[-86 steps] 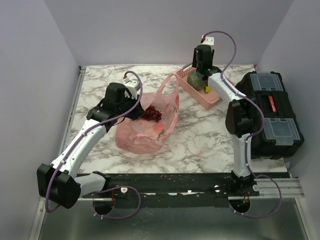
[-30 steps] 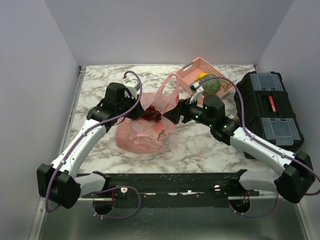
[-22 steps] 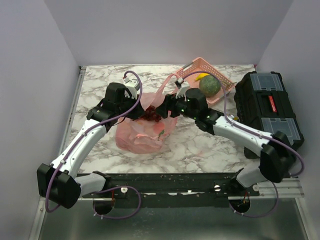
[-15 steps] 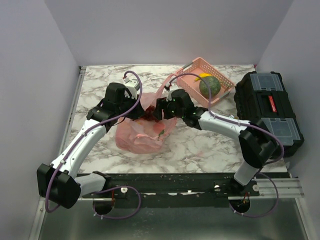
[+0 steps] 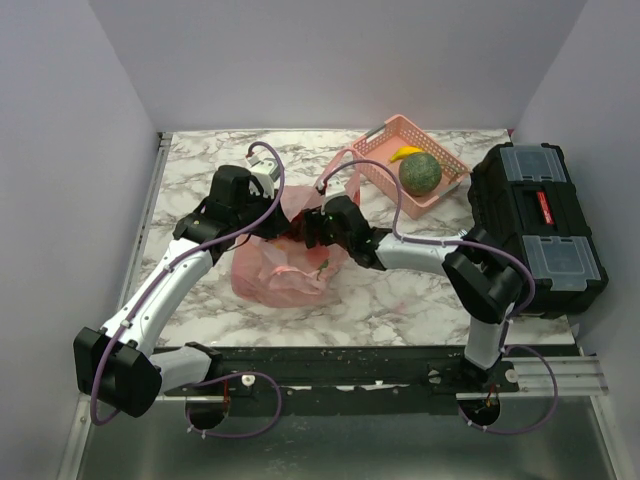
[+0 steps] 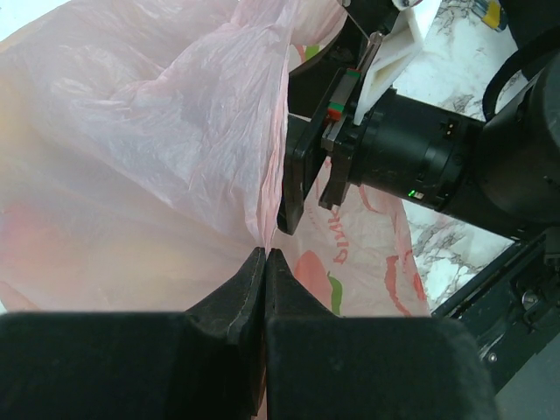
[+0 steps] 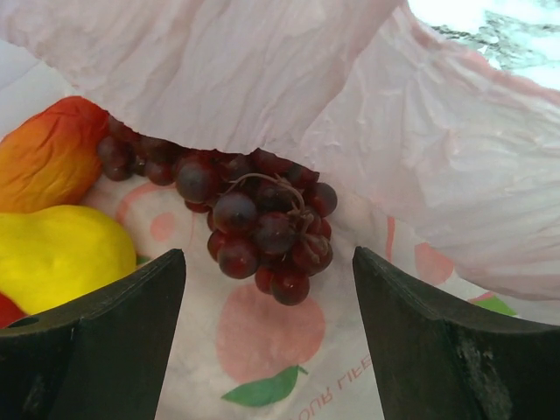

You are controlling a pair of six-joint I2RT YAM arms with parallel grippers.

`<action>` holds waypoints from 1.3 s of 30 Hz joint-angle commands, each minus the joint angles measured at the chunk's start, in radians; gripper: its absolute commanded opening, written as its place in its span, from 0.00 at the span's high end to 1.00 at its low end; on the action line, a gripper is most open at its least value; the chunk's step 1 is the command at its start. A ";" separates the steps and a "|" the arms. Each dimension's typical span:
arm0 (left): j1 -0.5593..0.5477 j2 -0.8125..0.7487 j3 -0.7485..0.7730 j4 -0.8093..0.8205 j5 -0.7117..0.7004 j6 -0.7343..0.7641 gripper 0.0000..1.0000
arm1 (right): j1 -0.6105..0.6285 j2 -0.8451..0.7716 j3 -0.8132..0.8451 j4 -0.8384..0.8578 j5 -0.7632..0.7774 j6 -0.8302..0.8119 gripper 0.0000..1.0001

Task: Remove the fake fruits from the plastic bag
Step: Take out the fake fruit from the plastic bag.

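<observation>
We see the crinkly translucent pink plastic bag on the marble worktop. Our left gripper is pinched closed on its film; our right gripper, spread wide and empty, faces the dark purple-red grape bunch inside, a yellow fruit and an orange-red fruit beside it. Farther back, a pink lattice basket holds a green round melon and yellow banana.

Crumpled pink bag; grape bunch lies inside

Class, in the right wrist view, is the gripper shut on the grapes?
No, the right gripper is open, fingers wide apart beside the grape bunch.
</observation>
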 commanded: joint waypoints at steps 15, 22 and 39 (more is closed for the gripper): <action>-0.010 -0.015 0.016 0.016 0.039 -0.006 1.00 | 0.008 0.192 0.023 0.218 0.124 -0.019 0.26; -0.013 -0.018 0.016 0.014 0.036 -0.006 1.00 | 0.009 0.196 0.041 0.204 0.117 -0.012 0.69; -0.015 -0.008 0.019 0.011 0.030 -0.004 1.00 | 0.009 -0.072 -0.080 0.223 0.020 0.059 0.99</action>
